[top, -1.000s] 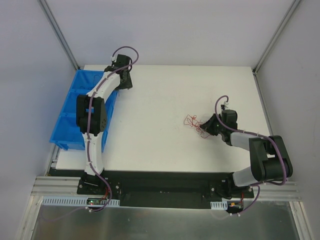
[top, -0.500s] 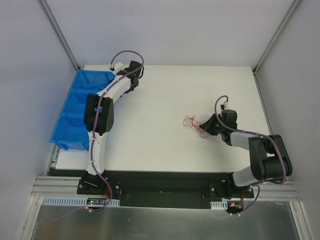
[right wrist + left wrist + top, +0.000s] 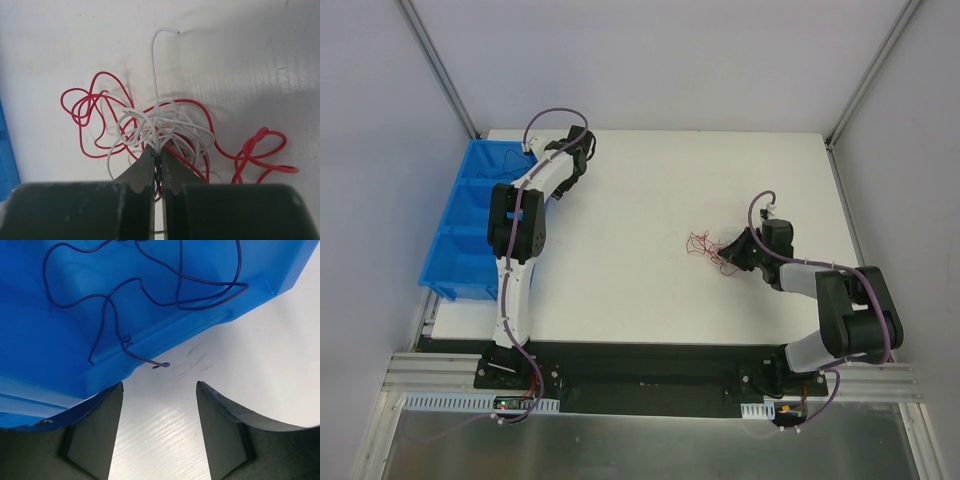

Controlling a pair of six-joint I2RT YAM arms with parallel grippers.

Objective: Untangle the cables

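Overhead: white tabletop (image 3: 660,180), pale grey walls (image 3: 650,60) on three sides. A blue bin (image 3: 455,262) with three compartments in a row lies along the tabletop's left edge. The left arm (image 3: 515,235) runs from its base at the near edge out to the far left corner, its forearm crossing over the bin's far compartment. The left claw (image 3: 580,150) is just beside that compartment's inner corner, but its jaw spread can't be read from above. The right arm (image 3: 820,285) is folded leftward, low over the surface. The right claw (image 3: 724,251) has its tip in a small clump of cables (image 3: 700,243), thin red loops spilling to its left, right of tabletop centre. Clump and bin are well apart.
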